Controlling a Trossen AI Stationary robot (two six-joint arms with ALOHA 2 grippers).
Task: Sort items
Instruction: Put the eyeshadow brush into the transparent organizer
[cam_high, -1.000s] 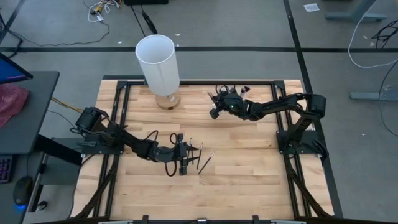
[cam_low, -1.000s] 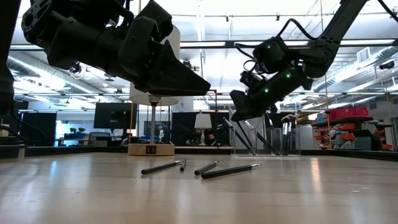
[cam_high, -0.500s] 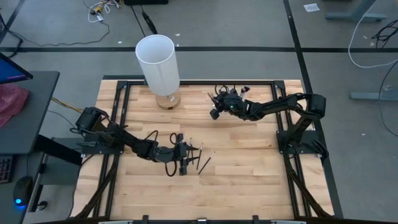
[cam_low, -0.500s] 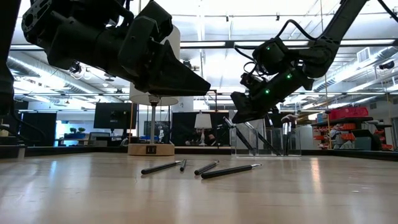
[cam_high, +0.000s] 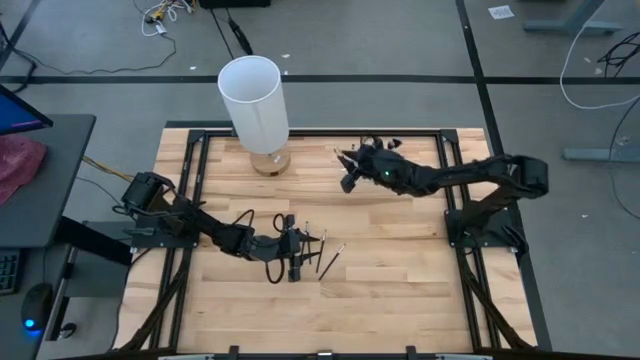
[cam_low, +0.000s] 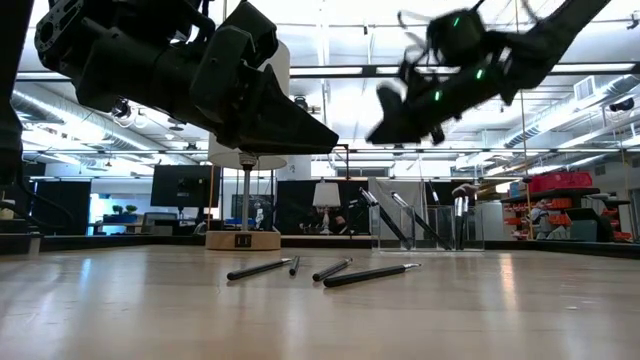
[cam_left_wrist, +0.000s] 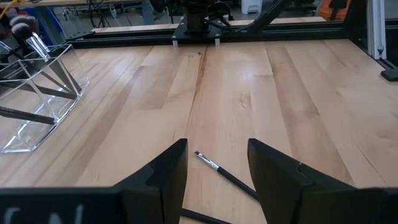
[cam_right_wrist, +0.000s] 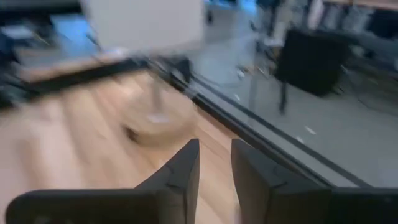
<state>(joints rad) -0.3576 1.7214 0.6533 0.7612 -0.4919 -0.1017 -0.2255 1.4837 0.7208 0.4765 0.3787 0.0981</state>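
Pale smooth wood table (cam_high: 400, 290)

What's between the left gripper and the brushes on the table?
Nothing visible. The left gripper hangs open right over the loose brushes; one brush lies on bare wood between its fingers.

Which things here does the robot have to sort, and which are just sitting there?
For sorting:
- loose brushes on the table by the left gripper
- brushes already in the clear holder

Just sitting there:
- white lamp
- table
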